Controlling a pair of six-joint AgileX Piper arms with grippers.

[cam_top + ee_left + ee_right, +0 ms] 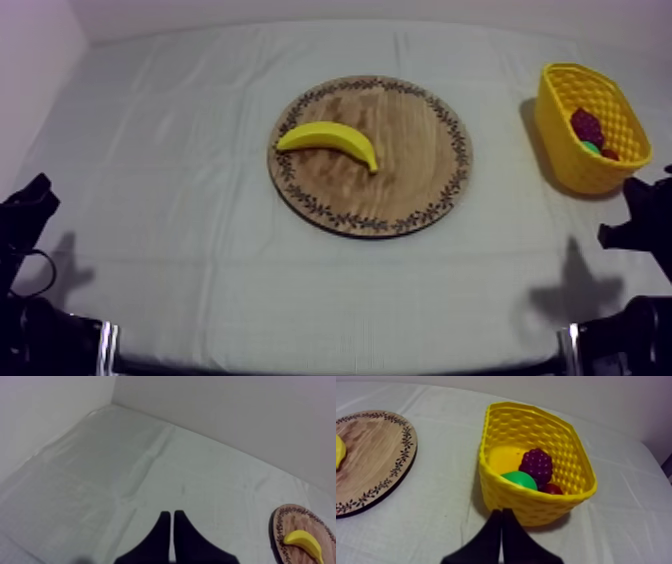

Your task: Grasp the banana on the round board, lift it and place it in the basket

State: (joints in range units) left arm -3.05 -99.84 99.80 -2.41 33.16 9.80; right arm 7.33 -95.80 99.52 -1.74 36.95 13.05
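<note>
Top view: banana (330,140) lies on the wooden board (410,175), well apart from the yellow basket (563,155); left pincer (172,515) & right pincer (502,512) are pressed together w/ nothing inside, so pick-up isn't begun, & next, I think, one must spread & reach the banana.

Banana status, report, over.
Left gripper, right gripper: jaws shut, empty, at rest. Banana on wooden board, untouched. Yellow basket at right, grapes inside; nothing between.
</note>
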